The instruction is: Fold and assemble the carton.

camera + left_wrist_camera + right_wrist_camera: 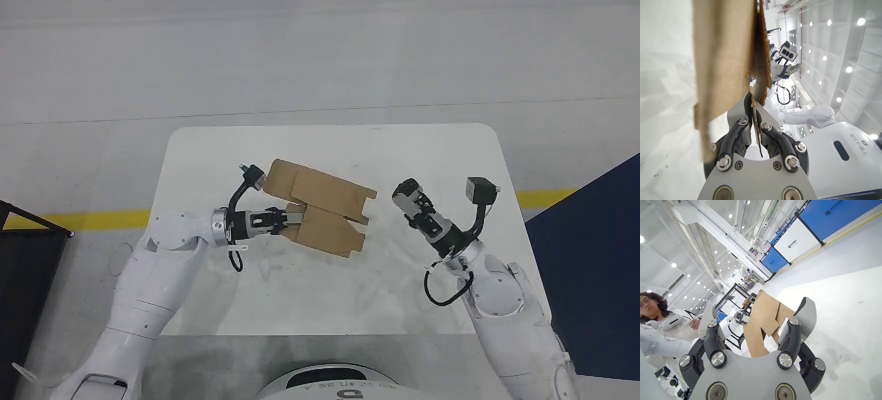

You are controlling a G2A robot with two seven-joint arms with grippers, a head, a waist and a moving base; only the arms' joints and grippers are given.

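Observation:
A flat brown carton (320, 207) with notched flaps is held above the middle of the white table (330, 290). My left gripper (296, 218) is shut on the carton's left edge; in the left wrist view the fingers (743, 130) pinch a thin cardboard flap while a wide panel of the carton (723, 60) rises in front. My right gripper (412, 207) hovers open to the right of the carton, apart from it. In the right wrist view its fingers (800, 321) stand wide apart, and the carton (764, 321) hangs beyond them with the left gripper (742, 317) on its far side.
The table's right half (450, 160) and near edge are bare white surface with faint scuff marks. A yellow floor line (100, 218) runs past the table on both sides. A dark blue panel (600, 260) stands at the right.

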